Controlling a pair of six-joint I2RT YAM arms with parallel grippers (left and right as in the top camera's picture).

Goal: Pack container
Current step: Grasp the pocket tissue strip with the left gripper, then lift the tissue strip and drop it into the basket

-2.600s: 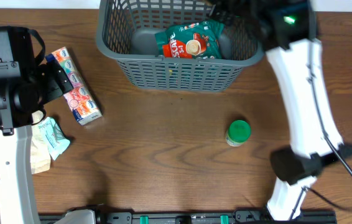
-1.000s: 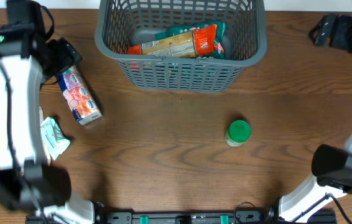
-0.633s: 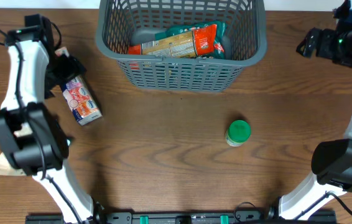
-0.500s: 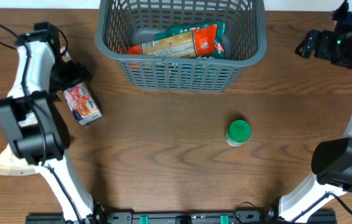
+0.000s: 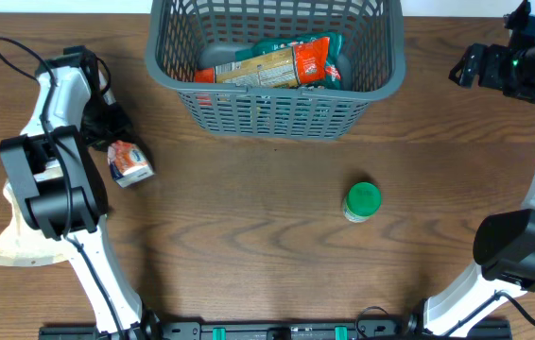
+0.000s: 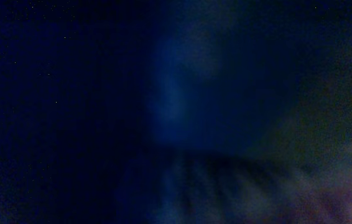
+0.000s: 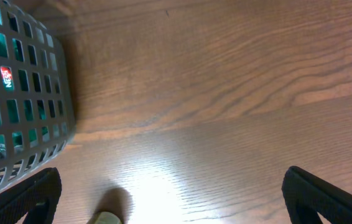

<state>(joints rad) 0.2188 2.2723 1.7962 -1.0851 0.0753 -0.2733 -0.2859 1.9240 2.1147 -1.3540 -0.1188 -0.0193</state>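
Left gripper (image 5: 109, 126) now covers more of the carton (image 5: 131, 162), jaws unreadable; dark grey lattice container (image 5: 277, 115) sits between it and the right gripper (image 5: 464, 68), jaws apart.

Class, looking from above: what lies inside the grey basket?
Inside the basket, a tan-and-red packet lies across the floor, partly covering a green pouch. Whatever lies beneath these two is hidden from view.

Overhead looked straight down on the desk (image 5: 267, 264). Right wrist, high up, shared the basket (image 7: 33, 106) at 9 o'clock. Left wrist showed only near, dark blur.
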